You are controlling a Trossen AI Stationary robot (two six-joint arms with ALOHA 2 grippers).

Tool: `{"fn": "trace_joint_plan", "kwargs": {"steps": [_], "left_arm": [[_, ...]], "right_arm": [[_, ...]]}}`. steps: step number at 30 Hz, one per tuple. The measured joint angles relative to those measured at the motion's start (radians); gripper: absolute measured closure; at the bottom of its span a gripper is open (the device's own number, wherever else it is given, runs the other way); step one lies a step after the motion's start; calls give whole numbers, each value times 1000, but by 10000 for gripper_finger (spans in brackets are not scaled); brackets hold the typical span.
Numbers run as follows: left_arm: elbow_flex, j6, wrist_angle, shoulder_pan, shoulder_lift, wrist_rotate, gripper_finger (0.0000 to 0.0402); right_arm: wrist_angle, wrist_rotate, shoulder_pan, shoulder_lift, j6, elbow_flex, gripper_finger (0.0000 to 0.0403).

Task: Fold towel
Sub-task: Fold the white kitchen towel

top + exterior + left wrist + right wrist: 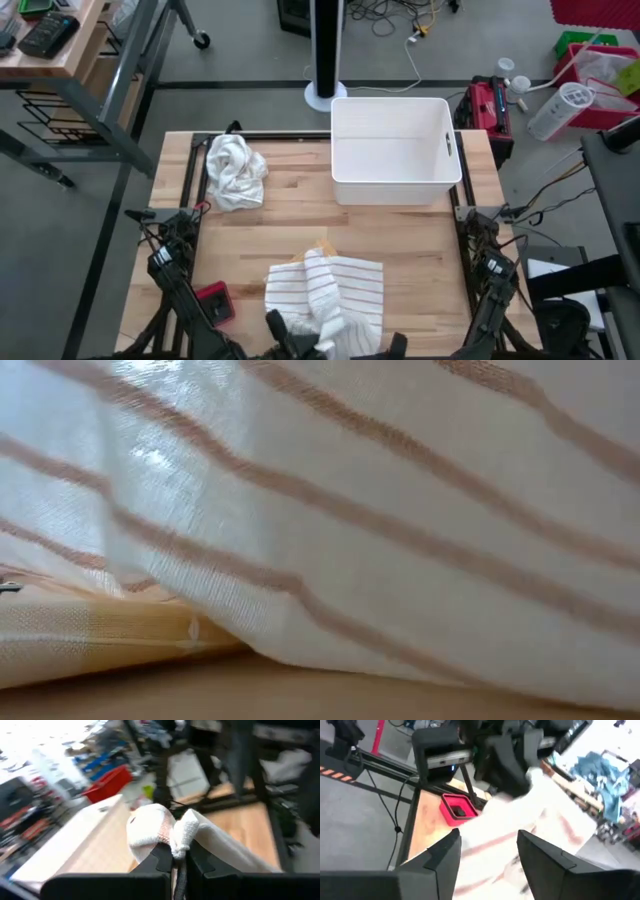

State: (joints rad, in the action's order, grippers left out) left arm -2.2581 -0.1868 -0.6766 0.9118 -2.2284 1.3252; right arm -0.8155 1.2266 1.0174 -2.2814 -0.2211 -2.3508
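Note:
A white towel with reddish-brown stripes (325, 295) hangs from my left gripper over the table near its front edge and fills the low view (380, 510). My left gripper (283, 330) is at its near left side, shut on a bunch of it (176, 852). My right gripper (392, 345) stands open at the towel's near right side. In its wrist view the fingers (489, 840) have the striped cloth (540, 825) beyond them and hold nothing. A yellowish cloth (100, 630) lies flat on the table under the towel's edge. My left gripper pinches a bunched-up part of the striped towel (181, 832) between its two shut fingers. The cloth bulges out past the fingertips in several gathered layers. The fingers come in roughly level from the table's near side. The rest of the towel hangs down toward the table.
A white plastic bin (395, 150) stands at the table's far middle-right. A crumpled white cloth (235, 170) lies at the far left. A small red object (213, 303) sits on the table left of the towel. Bare wood shows between the towel and the bin.

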Motion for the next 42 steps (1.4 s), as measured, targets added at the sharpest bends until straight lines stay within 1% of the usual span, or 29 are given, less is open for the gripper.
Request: {"fn": "trace_joint_plan", "kwargs": {"steps": [3, 6, 8, 12, 15, 18, 20, 24, 26, 28, 30, 32, 35, 37, 39, 42], "left_arm": [[0, -53, -1, -1, 0, 57, 397], [0, -80, 0, -2, 0, 79, 397], [0, -83, -1, -6, 0, 110, 397], [0, -81, -2, -23, 5, 159, 397], [0, -81, -5, -39, 13, 182, 396], [0, -56, -6, -49, 32, 240, 396], [0, -27, -5, -59, 55, 246, 396], [0, -31, -4, -78, 100, 235, 396], [0, -32, -3, -80, 119, 232, 396], [0, -32, -3, -82, 140, 228, 396], [0, -32, -2, -83, 162, 219, 396], [0, -25, -1, -88, 189, 186, 396], [0, -9, -2, -103, 231, 111, 396], [0, -10, -2, -116, 262, 48, 396], [-2, -10, 0, -128, 284, 7, 396], [-1, -9, -5, -147, 304, -2, 396]], "right_arm": [[-81, 8, -6, 0, -153, 0, 202], [-159, 24, -18, 0, -318, 1, 194], [-180, 23, -30, -5, -387, 4, 188], [-184, 14, -53, -25, -420, 6, 180], [-187, -26, -70, -39, -412, 7, 179], [-230, -56, -78, -56, -415, 7, 184], [-280, -57, -82, -71, -438, 9, 187], [-379, -46, -93, -88, -542, 10, 189], [-406, -44, -103, -101, -554, 10, 188], [-416, -49, -112, -114, -539, 13, 186], [-414, -41, -117, -131, -477, 14, 185], [-411, 17, -117, -142, -377, 14, 188], [-401, 133, -117, -158, -250, 14, 196], [-397, 188, -115, -167, -178, 14, 199], [-389, 220, -116, -173, -103, 14, 198], [-360, 260, -131, -184, -22, 14, 194]]}}
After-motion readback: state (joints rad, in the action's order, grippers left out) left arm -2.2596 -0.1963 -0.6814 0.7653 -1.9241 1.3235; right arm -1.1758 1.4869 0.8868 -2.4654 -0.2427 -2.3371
